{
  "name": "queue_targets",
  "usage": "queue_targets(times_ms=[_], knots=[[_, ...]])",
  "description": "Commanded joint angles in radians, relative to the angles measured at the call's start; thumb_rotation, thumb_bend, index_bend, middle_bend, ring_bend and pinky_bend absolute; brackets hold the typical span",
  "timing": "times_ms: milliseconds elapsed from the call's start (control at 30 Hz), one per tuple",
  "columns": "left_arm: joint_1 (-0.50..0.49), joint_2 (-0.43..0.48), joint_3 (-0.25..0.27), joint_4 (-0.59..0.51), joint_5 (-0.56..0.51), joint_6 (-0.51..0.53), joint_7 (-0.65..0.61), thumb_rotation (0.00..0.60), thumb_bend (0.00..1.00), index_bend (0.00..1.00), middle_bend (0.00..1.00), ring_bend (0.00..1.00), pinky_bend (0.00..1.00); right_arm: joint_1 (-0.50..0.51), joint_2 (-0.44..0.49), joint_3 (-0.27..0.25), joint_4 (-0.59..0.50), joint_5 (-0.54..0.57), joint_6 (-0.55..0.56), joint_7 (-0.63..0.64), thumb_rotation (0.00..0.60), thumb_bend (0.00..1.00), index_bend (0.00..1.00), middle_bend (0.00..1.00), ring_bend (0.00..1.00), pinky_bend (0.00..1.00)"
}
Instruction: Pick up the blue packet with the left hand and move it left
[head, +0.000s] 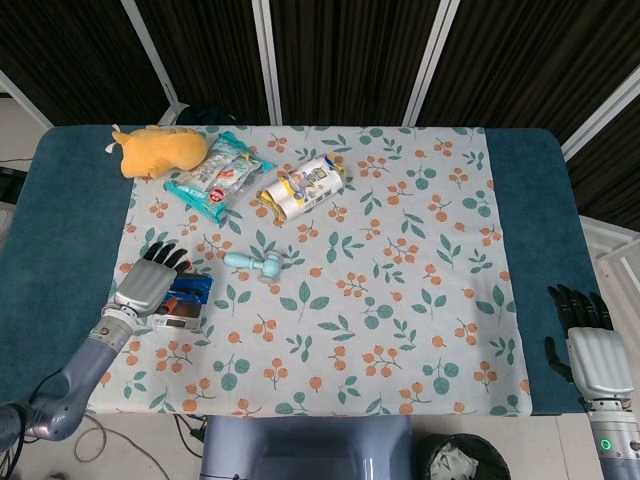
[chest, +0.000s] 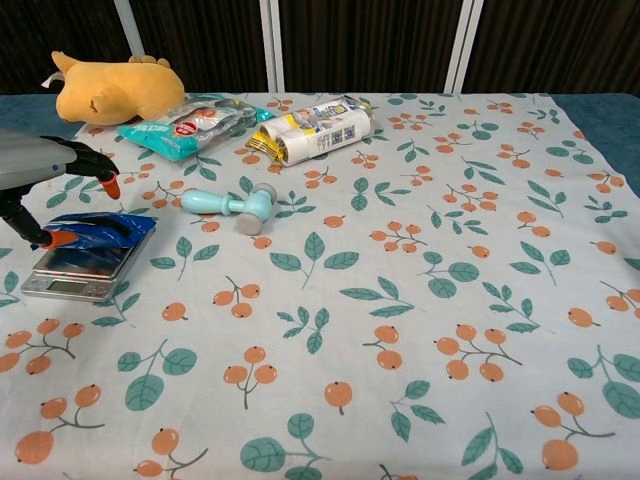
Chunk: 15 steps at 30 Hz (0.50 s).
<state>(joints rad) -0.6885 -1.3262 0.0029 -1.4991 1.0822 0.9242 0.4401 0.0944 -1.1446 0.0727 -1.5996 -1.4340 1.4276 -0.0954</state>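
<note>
Have let go of the blue packet (chest: 88, 230) w/ the left hand (head: 148, 282), thumb tip by its left end and the other fingers (chest: 100, 175) raised clear above it; the packet lies across the back part of the small scale (chest: 72, 272), its right end sticking out past the scale's right edge. The packet is resting on the scale plate. In the head view the left hand covers the packet's left half, w/ the blue end showing to the right of the fingers.

Scale as landmark: it sits at the left side of the counter (head: 400, 330), on the leaf-and-berry cloth (chest: 420, 300). Right of the scale and a bit further back, a light blue toy hammer (chest: 232, 205) lies on its side. Further back from the scale, a teal snack bag (chest: 185, 125); just right of that, a yellow-and-white roll pack (chest: 315, 130), apart from the bag. Behind the scale at the far left corner, an orange plush toy (chest: 110, 88), its right side touching or nearly touching the teal bag.

Right hand (head: 592, 350) is well apart from the scale, off the cloth at the near right corner of the counter, back of hand up, fingers straight and a little spread, holding nothing.
</note>
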Motion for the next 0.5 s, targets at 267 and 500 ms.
queue_targets(times_ms=[267,500], knots=[[-0.001,0.054,-0.028,-0.132,-0.055,0.040,0.066,0.600,0.20,0.05,0.02,0.00,0.00,-0.006,0.000,0.010,-0.006,0.016,0.013,-0.006,0.600,0.59,0.00,0.09,0.09,0.00],[0.100,0.162,-0.048,-0.304,0.085,0.279,0.011,0.600,0.20,0.06,0.02,0.00,0.00,-0.006,0.002,0.009,-0.009,0.015,0.010,-0.005,0.600,0.59,0.00,0.09,0.09,0.00]])
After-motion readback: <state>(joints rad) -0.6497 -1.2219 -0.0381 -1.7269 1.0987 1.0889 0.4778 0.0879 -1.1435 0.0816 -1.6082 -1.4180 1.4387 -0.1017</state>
